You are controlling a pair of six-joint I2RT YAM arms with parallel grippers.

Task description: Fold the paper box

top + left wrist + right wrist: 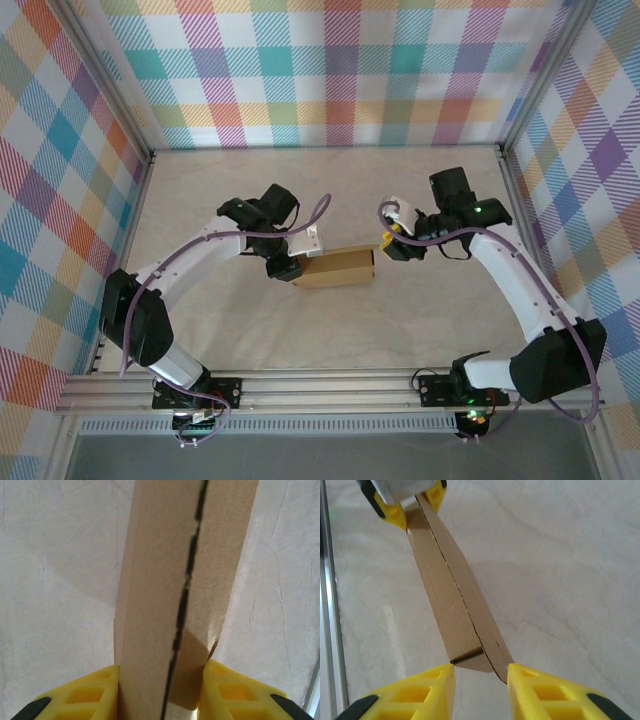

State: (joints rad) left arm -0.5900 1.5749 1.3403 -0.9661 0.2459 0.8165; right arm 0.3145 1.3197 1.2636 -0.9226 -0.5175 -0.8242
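1. From the top external view you are seeing the paper box as a closed brown block held up above the middle of the table, between the two arms, with checked walls standing around it
2. That view is giving you both arms whole. The wrist views are giving you the contact instead
3. The left wrist view is showing you the paper box edge-on, with a dark seam running along its narrow face
4. The right wrist view is showing you the whole length of the paper box running away from the camera, with the left gripper sitting on its far end
5. Your left arm is sweeping up from its base, bending at the elbow by the left rail, and arching over so the left gripper is pointing at the box's left end
6. Your right arm is mirroring it, elbow out by the right rail, with the wrist turned inward so the right gripper is nearing the box's right end
7. The left gripper is pinching the box, its yellow fingers pressing against both faces with cardboard filling the gap
8. The right gripper is spread to the box's thickness, and its fingertips are nearing the very end of the cardboard, one at each corner, not yet pinching it
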